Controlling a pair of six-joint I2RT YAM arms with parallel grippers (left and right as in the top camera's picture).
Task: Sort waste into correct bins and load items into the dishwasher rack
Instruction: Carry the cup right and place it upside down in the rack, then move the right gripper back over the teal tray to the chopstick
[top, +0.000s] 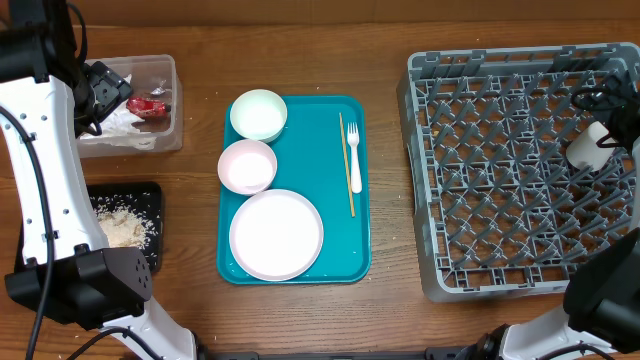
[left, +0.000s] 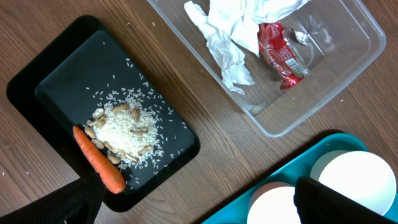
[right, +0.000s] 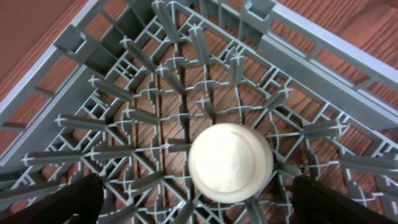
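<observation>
Brown wooden surface (top: 380, 40) carried the whole job, and from my screens the sorting looked finished. The napkin (left: 233, 31) and the red wrapper (left: 280, 56) lay together in the clear tub (left: 348, 68). The scraps (left: 124, 130) sat heaped in the black tray (left: 62, 68) with the carrot (left: 98, 158) touching their edge. I saw no waste loose on the wood or on the teal tray (top: 345, 255). Loading I judged barely begun. Only the cup (right: 230, 163) stood in the rack (top: 480, 200), among the pegs near its right side, and I could not tell whether it was mouth up or down. The right pincer (right: 196, 180) hung directly above it with its fingers spread wide to either side, clear of the cup and gripping nothing. The left pincer (left: 199, 186) was also wide open and empty, hovering between the black tray and the tub. Not yet loaded, all on the teal tray, were two bowls (top: 258, 114) (top: 247, 165), the plate (top: 276, 234), the fork (top: 354, 155) and the chopsticks (top: 347, 170), the last two lying side by side near its right edge. By my reckoning, five of six items were left to load.
</observation>
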